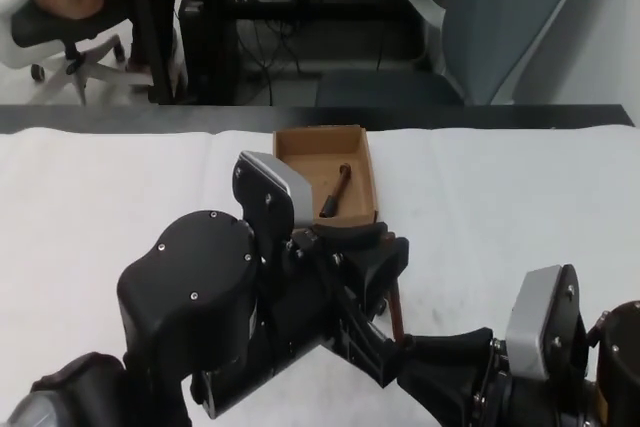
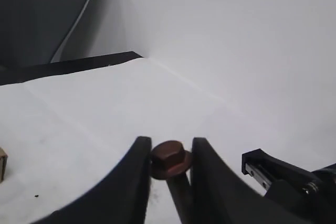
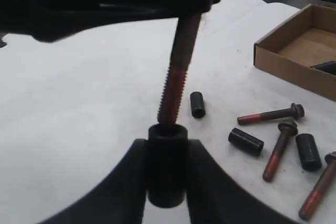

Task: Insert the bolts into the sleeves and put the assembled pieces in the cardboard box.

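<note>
Status: left gripper point(image 2: 170, 144) is clamped on a bolt point(image 2: 169, 157) at its hex head, shank hanging down; right gripper point(image 3: 168, 146) is clamped around a black sleeve point(image 3: 167, 169), bore facing up. In the right wrist view the threaded tip sits right at the sleeve mouth, touching or barely inside, we can't tell which. In the high view the pair meets at lower centre of the frame, over the white cloth point(image 1: 520, 197). The cardboard box point(image 1: 300, 159) is at upper centre, well apart, with one piece point(image 1: 335, 195) already lying in it.

Risks we see from here:
- Shank looks tilted against the sleeve axis. If we push down like this, the threads likely catch on the rim and the bolt jams or skates off the edge
- Bolt is pinched only at the head, so a side load at the tip can swing it between the fingers: long lever, small grip
- Sleeve looks smooth and round, so axial force from the bolt could slide it down through the right fingers or twist it out
- A dropped part would land near a loose bolt point(image 3: 270, 114) and a spare sleeve point(image 3: 245, 141) on the cloth, and could roll
- The two grippers are close together, so a big correction risks finger contact

We'd square up the tilt first, then feed slowly
</note>
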{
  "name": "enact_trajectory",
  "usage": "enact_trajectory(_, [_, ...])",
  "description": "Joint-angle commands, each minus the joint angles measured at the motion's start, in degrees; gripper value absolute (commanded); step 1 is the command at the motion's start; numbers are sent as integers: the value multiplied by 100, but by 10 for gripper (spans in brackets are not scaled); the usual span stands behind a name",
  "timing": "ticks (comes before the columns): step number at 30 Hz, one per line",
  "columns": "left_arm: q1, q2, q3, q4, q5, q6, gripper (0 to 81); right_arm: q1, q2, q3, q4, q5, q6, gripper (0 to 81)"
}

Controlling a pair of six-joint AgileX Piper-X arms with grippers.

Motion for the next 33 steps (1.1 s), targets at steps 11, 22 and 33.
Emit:
enact_trajectory(11, [-236,-60,-22,1,32,-212,17,12,-18,-43,-433,137,40,0])
enact_trajectory(22, [-348,-60,-22,559,256,-212,46,12,-18,-124,-548,611,40,0])
enact_trajectory(33, [54,-431,-22,489,306,-482,700,-180,714,-883,696,1323,-911,0])
